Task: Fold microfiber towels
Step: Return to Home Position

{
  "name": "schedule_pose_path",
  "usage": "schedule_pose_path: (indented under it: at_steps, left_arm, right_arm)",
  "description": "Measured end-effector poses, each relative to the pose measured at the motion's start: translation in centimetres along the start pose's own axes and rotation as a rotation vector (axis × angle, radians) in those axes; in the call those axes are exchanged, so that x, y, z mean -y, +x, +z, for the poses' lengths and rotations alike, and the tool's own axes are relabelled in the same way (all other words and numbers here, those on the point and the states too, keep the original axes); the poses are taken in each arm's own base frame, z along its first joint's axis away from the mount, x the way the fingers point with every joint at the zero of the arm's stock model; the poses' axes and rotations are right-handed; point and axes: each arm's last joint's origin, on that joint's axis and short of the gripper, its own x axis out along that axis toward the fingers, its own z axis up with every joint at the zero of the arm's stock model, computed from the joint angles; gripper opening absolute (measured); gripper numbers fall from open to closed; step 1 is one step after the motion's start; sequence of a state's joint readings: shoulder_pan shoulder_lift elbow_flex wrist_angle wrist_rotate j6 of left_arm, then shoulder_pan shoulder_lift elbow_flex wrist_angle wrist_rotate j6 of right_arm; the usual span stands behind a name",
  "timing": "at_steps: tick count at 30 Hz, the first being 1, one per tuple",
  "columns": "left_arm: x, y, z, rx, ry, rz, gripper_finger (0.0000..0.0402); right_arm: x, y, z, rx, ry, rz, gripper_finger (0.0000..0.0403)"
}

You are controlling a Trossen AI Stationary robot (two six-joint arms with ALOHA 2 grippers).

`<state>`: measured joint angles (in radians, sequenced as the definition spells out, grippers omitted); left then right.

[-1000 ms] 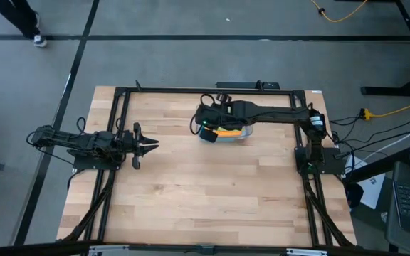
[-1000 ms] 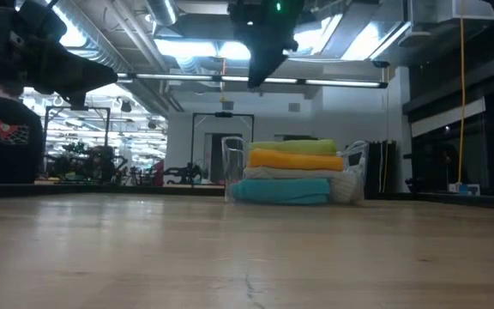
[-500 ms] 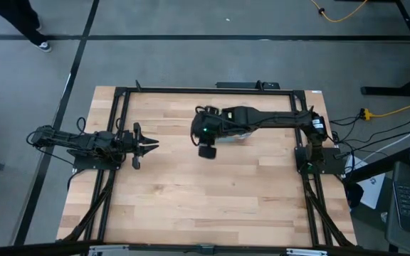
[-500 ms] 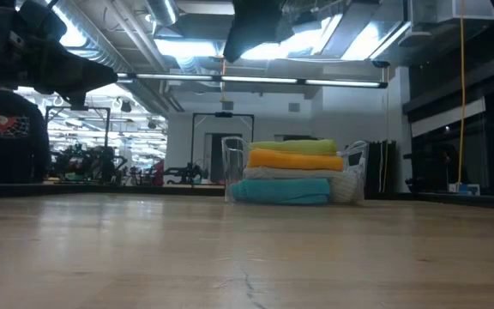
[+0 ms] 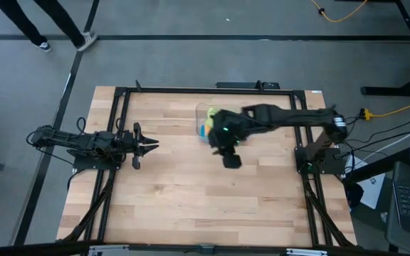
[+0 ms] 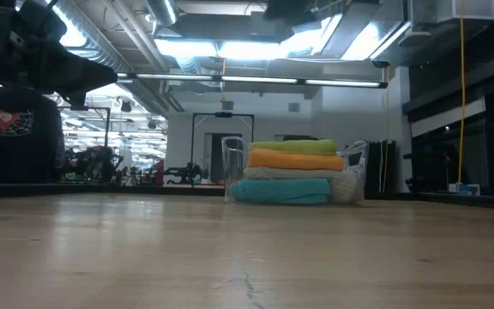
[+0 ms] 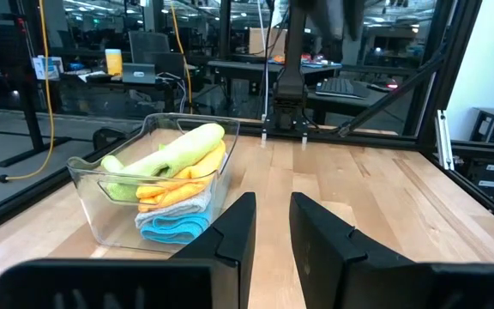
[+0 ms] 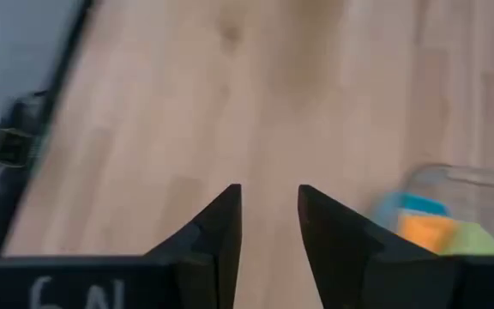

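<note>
We see four towels (image 6: 290, 172) stacked in the clear bin (image 7: 88, 176) by the tabletop's far edge. The right gripper (image 5: 231, 161) hangs close by, jaws open and empty — a low swing could bump the bin. The left gripper (image 5: 151, 145) waits open near the left edge.

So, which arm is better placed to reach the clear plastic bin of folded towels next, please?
Probably right: the right gripper hovers near the clear plastic bin; the left gripper waits far off.
</note>
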<state>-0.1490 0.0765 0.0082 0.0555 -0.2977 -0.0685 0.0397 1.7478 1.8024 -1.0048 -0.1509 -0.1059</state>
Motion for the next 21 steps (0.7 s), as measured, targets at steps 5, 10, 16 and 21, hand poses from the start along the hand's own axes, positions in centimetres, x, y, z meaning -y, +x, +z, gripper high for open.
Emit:
schedule_pose_path:
  at_steps: [5,10,16,21]
  left_arm:
    - [0.0,0.0,0.0,0.0,0.0,0.0,0.0066]
    - [0.0,0.0,0.0,0.0,0.0,0.0,0.0066]
    - [0.0,0.0,0.0,0.0,0.0,0.0,0.0066]
    - [0.0,0.0,0.0,0.0,0.0,0.0,0.0066]
  right_arm:
    - [-1.9,-1.3,-2.3,0.064,0.062,0.033,0.012]
    - [-2.9,-1.9,-3.7,0.044,0.176,0.051,0.012]
    - [-3.0,-2.0,-3.8,0.039,0.28,0.053,0.012]
    - [-3.0,-1.8,-3.4,0.068,0.346,0.06,0.012]
